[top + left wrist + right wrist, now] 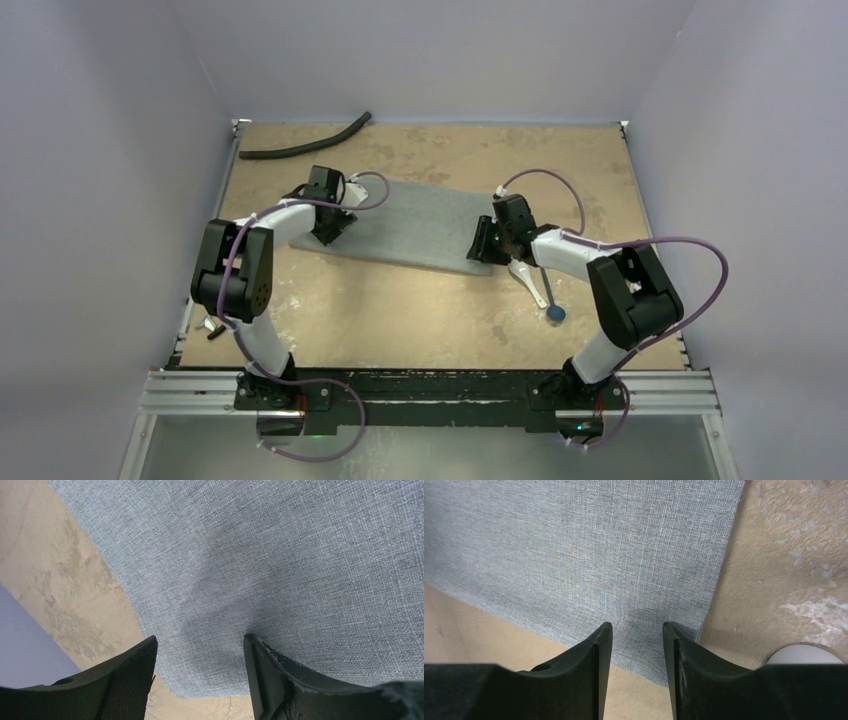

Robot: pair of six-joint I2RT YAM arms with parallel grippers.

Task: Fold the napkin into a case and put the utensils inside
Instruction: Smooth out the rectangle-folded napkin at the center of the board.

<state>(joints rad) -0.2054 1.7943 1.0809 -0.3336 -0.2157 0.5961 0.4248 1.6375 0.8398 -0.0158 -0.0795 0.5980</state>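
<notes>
Left claw (pixel 200 642) and right claw (pixel 636 627) straddle napkin (pixel 410 225) corners

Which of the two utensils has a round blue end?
The thin dark stick, just right of the white spoon in the top view, beside the napkin.

A long black hose (pixel 300 148) lies curved on my tan, mottled worktop (pixel 400 320), up at its far left corner. At the left edge, toward the near side, I see a small metallic thing (pixel 211 327), too hidden to name.
</notes>
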